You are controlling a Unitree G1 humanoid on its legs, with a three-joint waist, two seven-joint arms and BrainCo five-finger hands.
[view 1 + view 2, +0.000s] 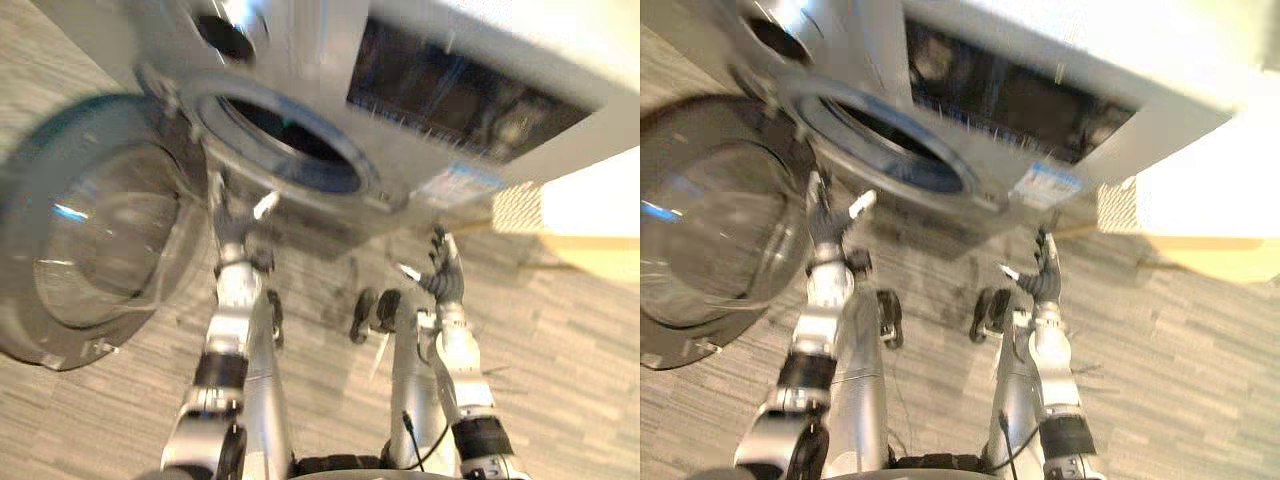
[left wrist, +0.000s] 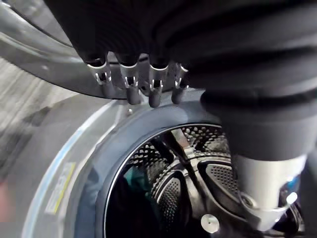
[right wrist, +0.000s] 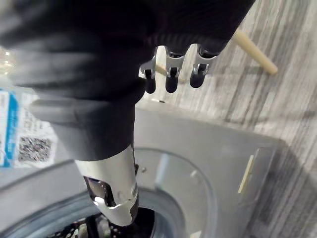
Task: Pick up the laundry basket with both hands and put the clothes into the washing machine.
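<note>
Two hands rise nearest to us, and both are empty. Our left hand reaches up to the lower rim of the washing machine's round opening. Its fingers are straight in a loose row with nothing between them and the thumb. Our right hand hangs lower and further right, clear of the machine's front, with its fingers just as relaxed over the bare floor. Neither hand carries or touches a basket.

Past the left hand, the glass door stands swung wide open on our left. The opening beyond it is clear, and we can look straight into the perforated drum. Deep inside the drum sits a teal patch. We judge it may be cloth, though we cannot tell for certain.

Furthest off, beyond the machine's right corner, a white latticed thing shows on a beige chair, well apart from both hands. We take it for the basket, though too little of it is visible to be sure.

If the patch is cloth, at least some of the load is in the drum. We cannot tell whether more clothes are left, as the latticed thing's inside is hidden from us.
</note>
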